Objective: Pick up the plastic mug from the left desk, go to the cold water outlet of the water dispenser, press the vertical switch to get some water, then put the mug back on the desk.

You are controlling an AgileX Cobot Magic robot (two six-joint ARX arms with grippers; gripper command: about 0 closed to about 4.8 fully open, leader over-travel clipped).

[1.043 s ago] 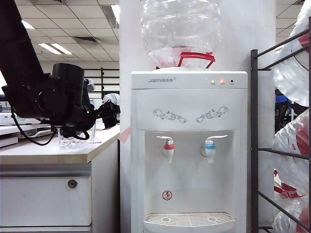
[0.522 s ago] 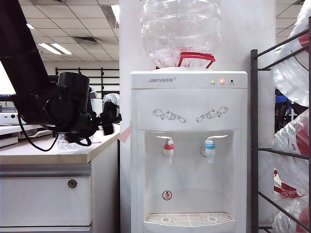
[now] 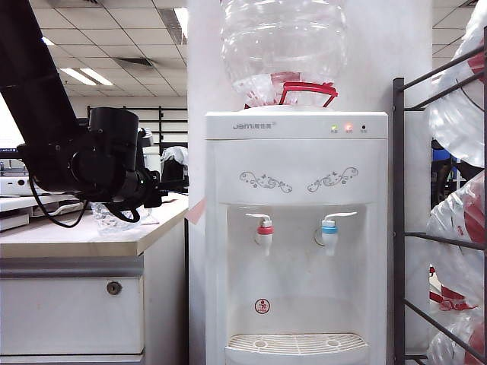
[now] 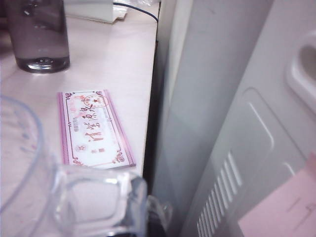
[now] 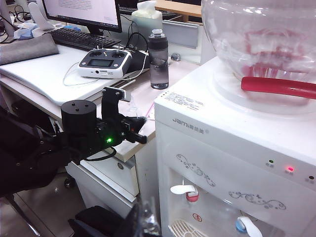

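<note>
Exterior view: your left pincer is clamped on the handle of the clear dimpled plastic mug resting on the beige worktop, ready for lifting; your right pincer, jaws together, waits out of view.

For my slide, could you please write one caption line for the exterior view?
Left gripper shut on the plastic mug on the left desk, beside the water dispenser.
</note>
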